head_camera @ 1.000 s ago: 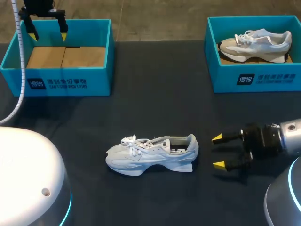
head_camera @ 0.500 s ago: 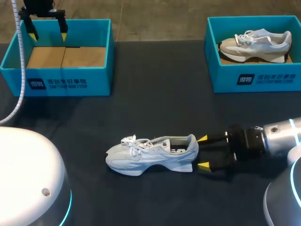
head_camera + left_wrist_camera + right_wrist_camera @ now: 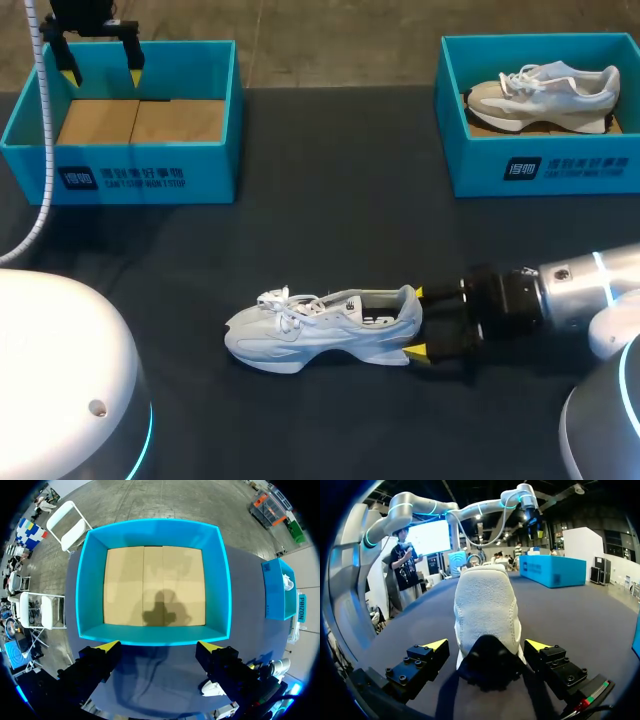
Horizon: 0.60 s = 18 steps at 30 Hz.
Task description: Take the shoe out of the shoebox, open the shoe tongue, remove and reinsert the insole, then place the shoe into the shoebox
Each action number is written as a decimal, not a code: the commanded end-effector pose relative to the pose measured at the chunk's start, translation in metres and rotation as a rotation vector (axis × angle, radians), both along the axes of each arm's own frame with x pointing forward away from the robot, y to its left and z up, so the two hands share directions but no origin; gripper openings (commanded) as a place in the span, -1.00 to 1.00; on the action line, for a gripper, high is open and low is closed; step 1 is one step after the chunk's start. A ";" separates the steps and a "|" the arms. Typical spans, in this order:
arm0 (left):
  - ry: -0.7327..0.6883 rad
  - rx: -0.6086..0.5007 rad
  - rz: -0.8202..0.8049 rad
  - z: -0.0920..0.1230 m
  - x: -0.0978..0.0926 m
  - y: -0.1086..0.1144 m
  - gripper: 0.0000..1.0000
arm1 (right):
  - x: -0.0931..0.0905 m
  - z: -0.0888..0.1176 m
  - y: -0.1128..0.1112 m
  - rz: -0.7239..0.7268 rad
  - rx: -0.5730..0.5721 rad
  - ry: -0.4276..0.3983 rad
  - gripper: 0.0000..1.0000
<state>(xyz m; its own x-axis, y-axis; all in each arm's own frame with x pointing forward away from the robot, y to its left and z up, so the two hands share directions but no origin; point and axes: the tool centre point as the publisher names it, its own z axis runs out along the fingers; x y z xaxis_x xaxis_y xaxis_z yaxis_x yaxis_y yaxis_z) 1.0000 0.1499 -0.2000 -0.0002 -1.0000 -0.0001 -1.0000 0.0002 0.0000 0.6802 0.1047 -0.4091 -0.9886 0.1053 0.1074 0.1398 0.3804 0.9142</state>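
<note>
Shoe [image 3: 322, 329] lies on its sole, heel between the spread fingers of your right gripper [image 3: 417, 322], neither finger touching it. A second ago that gripper sat well behind the heel. Your left gripper [image 3: 102, 75] hangs open over the shoebox [image 3: 120, 175] far from the shoe.

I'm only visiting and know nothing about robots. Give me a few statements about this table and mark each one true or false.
1. The white shoe lies on the table, outside both boxes. True.
2. The right gripper is clamped on the shoe's laces. False: its fingers stand open on either side of the heel.
3. The left box holds a shoe. False: only its cardboard floor shows.
4. The right box holds a second shoe. True.
5. The left gripper hangs open above the left box, holding nothing. True.
</note>
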 end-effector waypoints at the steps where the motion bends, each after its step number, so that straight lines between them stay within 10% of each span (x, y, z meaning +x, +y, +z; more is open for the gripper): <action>1: 0.000 0.000 0.000 0.000 0.000 0.000 1.00 | 0.003 -0.004 0.009 0.005 -0.002 0.004 1.00; 18: 0.000 0.000 0.000 0.000 0.000 0.000 1.00 | 0.002 -0.006 0.029 0.026 0.024 0.004 1.00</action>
<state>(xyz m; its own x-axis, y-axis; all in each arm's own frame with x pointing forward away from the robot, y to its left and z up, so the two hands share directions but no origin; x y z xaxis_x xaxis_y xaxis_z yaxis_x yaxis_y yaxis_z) 1.0000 0.1499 -0.2000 -0.0002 -1.0000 -0.0001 -1.0000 0.0002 0.0000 0.6811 0.1289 -0.4123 -0.9906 0.0749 0.1143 0.1339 0.3629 0.9222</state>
